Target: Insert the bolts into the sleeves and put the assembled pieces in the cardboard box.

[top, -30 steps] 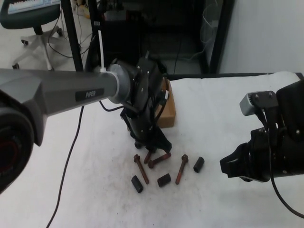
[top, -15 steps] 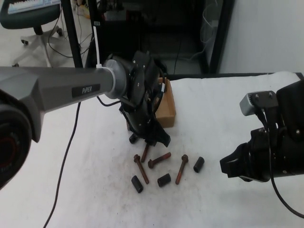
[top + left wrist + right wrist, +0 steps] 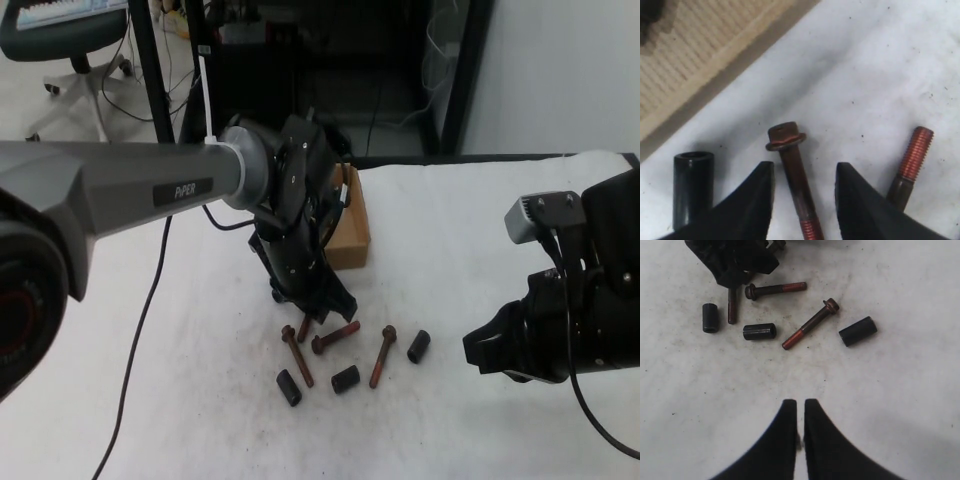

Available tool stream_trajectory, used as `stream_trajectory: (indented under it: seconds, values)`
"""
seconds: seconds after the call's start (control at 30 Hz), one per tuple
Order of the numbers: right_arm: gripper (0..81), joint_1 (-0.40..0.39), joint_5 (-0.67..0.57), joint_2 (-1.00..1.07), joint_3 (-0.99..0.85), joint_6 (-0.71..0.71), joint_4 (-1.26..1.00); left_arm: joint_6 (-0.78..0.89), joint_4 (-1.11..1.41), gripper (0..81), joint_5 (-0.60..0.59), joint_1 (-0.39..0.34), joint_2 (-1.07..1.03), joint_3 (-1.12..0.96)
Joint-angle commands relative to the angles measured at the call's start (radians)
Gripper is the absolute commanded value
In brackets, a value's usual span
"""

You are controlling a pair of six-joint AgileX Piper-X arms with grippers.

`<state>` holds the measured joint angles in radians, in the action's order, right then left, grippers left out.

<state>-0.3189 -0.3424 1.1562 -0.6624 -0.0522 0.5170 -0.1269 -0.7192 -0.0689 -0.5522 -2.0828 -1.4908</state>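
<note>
Bench: white stained cloth (image 3: 480, 230).
Left gripper (image 3: 804, 172): spread wide astride rusty-brown flanged steel bolt (image 3: 785, 137), gripping nothing.
Right gripper (image 3: 800, 407): pinched closed, empty.
Black cylindrical sleeves (image 3: 759, 331): lying loose on cloth.
Brown cardboard box (image 3: 352, 225): on cloth, farther back.

A white-covered bench (image 3: 480, 220) fills the foreground. Behind the bench stands a black rack (image 3: 450, 80); beyond the bench's far left corner, an office chair (image 3: 75, 45).
</note>
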Motion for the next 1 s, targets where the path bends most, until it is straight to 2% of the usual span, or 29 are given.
stream_trajectory:
  seconds: [0.0,0.1,0.27,0.57,0.97]
  values:
    - [6.0,0.003,-0.015,-0.010,-0.003,0.008,-0.002,0.008,0.022,37.4,0.002,-0.005,0.004,-0.010]
    - [6.0,0.003,-0.015,-0.010,-0.003,0.008,0.004,0.008,0.042,37.2,0.004,-0.005,0.004,-0.010]
    - [6.0,0.003,-0.015,-0.010,-0.003,0.008,0.004,0.008,0.042,29.7,0.004,-0.005,0.004,-0.010]
    - [6.0,0.003,-0.015,-0.010,-0.003,0.008,0.004,0.005,-0.004,29.7,0.004,-0.005,0.004,-0.010]
    - [6.0,0.003,-0.081,-0.010,-0.003,0.001,0.004,-0.011,-0.014,29.7,0.008,-0.005,-0.005,0.004]
